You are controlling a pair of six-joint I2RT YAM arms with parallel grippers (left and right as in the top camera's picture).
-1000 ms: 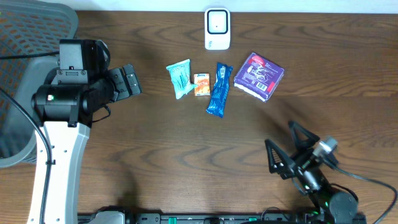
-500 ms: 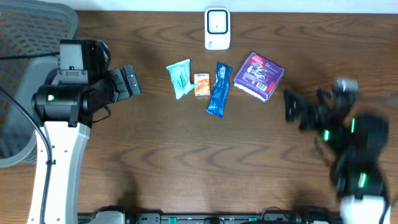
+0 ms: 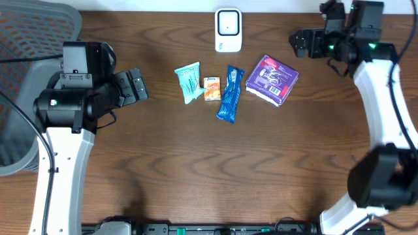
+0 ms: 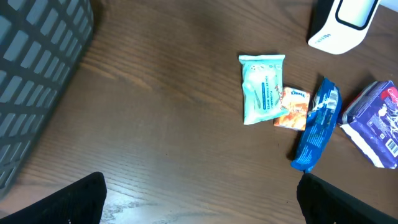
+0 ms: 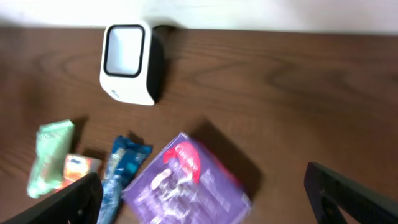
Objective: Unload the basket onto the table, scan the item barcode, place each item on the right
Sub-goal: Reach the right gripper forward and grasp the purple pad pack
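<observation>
Right fingers (image 5: 348, 193), spread and empty, have swung up beside the purple packet (image 3: 272, 79); left fingers (image 4: 68, 199) spread, empty too

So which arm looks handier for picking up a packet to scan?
Probably the right. The right gripper, open, hovers near the purple packet, with the scanner close by. The left gripper, also open, sits near the teal packet but farther from the scanner.

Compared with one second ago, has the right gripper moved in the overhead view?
Yes. The right gripper swung from the near edge of the table to its far edge, now just beyond the purple packet.
</observation>
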